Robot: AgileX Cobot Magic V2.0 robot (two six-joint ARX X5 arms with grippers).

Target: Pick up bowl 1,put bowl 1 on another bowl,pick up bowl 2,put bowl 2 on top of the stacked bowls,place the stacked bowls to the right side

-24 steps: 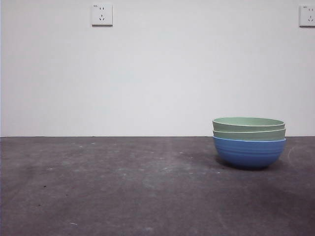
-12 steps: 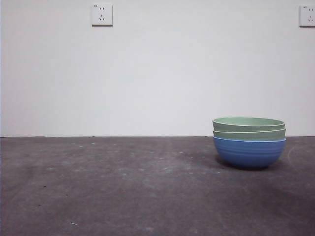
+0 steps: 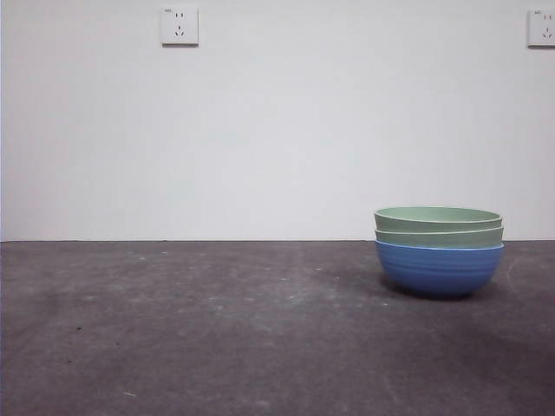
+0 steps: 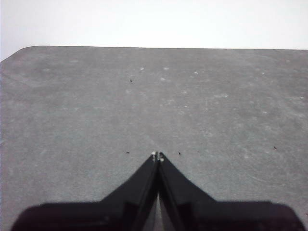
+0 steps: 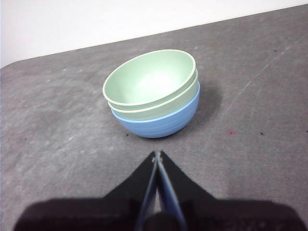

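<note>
The stacked bowls [image 3: 439,251] stand on the dark table at the right in the front view: a blue ribbed bowl [image 3: 439,270] with two sage-green, pale-rimmed bowls [image 3: 438,217] nested in it. In the right wrist view the same stack [image 5: 153,95] sits upright a short way ahead of my right gripper [image 5: 157,155], which is shut, holds nothing and is apart from the bowls. My left gripper [image 4: 157,155] is shut too, over bare table, with no bowl in its view. Neither arm shows in the front view.
The grey, scuffed table [image 3: 217,329] runs to a white wall with two sockets [image 3: 179,25]. A rounded table corner [image 4: 19,52] shows in the left wrist view. A small red speck [image 5: 232,132] lies near the stack.
</note>
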